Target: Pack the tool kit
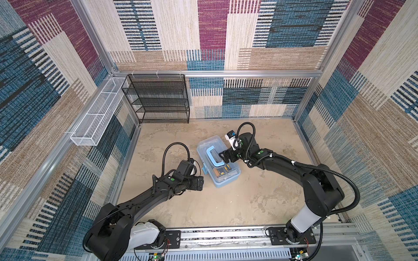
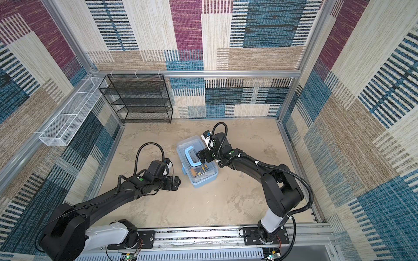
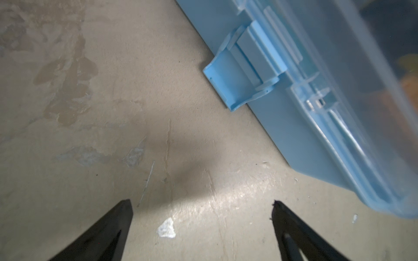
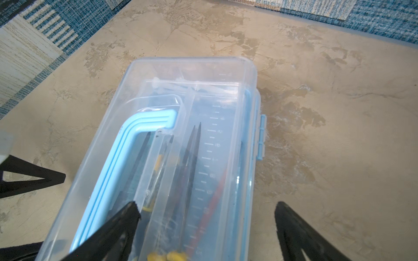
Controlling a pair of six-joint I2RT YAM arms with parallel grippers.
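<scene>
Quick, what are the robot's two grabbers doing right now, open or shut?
Left gripper: open, holding nothing.
Right gripper: open over the tool kit, holding nothing.

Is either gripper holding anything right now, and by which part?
Nothing held: left gripper open beside the tool kit, right gripper open over its clear lid.

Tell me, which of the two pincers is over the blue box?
The right pincer: it hangs open over the clear lid, beside the blue handle. The left pincer is beside the box, over bare tabletop near a latch.
</scene>
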